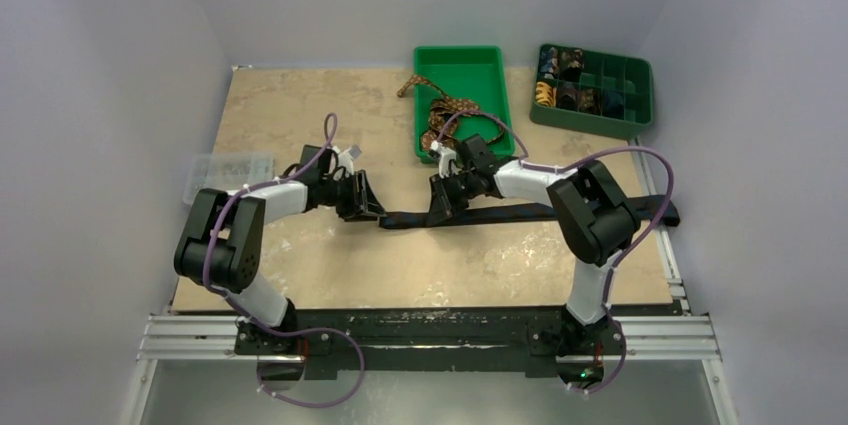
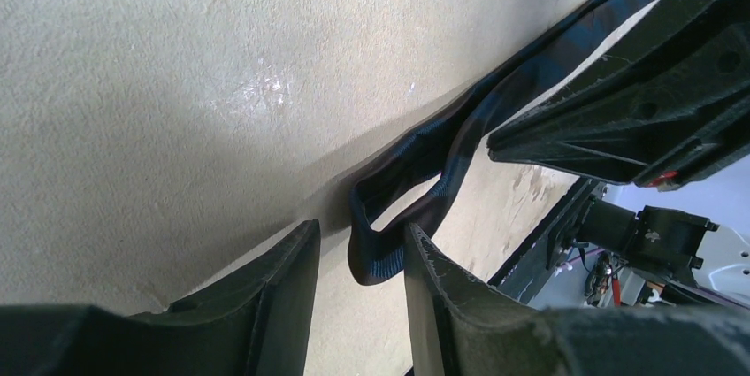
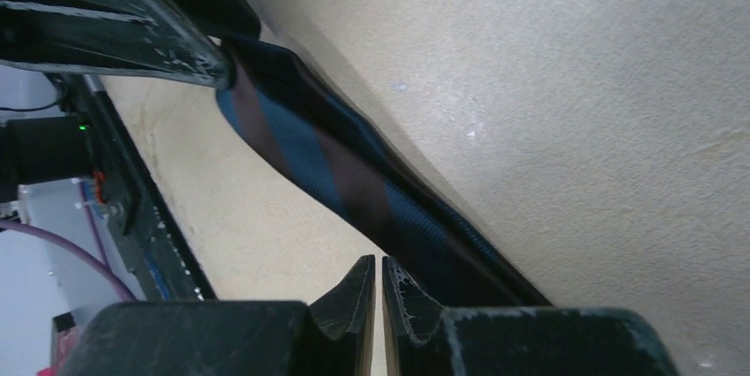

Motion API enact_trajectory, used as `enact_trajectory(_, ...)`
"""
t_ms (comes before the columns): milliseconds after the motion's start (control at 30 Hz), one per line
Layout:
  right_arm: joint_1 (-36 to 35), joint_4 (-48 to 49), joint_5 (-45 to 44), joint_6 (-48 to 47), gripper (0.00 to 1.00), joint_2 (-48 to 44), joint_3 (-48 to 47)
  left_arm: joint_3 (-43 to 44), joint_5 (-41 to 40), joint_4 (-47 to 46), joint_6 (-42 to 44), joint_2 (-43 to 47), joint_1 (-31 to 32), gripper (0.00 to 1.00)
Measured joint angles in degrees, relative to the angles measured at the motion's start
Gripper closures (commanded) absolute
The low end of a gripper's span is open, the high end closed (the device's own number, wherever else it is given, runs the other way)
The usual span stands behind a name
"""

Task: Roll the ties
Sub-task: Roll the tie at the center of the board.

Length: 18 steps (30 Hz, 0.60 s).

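Note:
The dark navy tie (image 1: 520,213) lies stretched across the table, from the middle to the right edge. Its left end is folded back into a small loop (image 2: 382,248). My left gripper (image 1: 366,201) is open, and in the left wrist view (image 2: 360,228) the loop sits between its fingers, close to the right finger (image 2: 433,279). My right gripper (image 1: 441,201) is shut and empty in the right wrist view (image 3: 378,259). The navy tie (image 3: 354,181) runs just beside its tips. The brown patterned tie (image 1: 447,111) lies bunched in the green tray (image 1: 460,55), one end trailing over its left rim.
A green compartment box (image 1: 592,91) holding several rolled ties stands at the back right. A clear plastic box (image 1: 231,173) sits at the table's left edge. The right gripper's finger (image 2: 637,111) shows close in the left wrist view. A metal rail (image 1: 430,335) runs along the near edge.

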State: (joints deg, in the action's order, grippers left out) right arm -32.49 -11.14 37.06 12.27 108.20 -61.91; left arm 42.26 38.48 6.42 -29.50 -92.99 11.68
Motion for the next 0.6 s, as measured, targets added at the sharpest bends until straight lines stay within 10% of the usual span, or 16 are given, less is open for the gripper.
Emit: enact_trajectory(600,-1.27,4.59,2.93,6.32,0.90,3.34,-3.87,0.00,0.09,0.02,-0.04,-0.42,0.00,0.62)
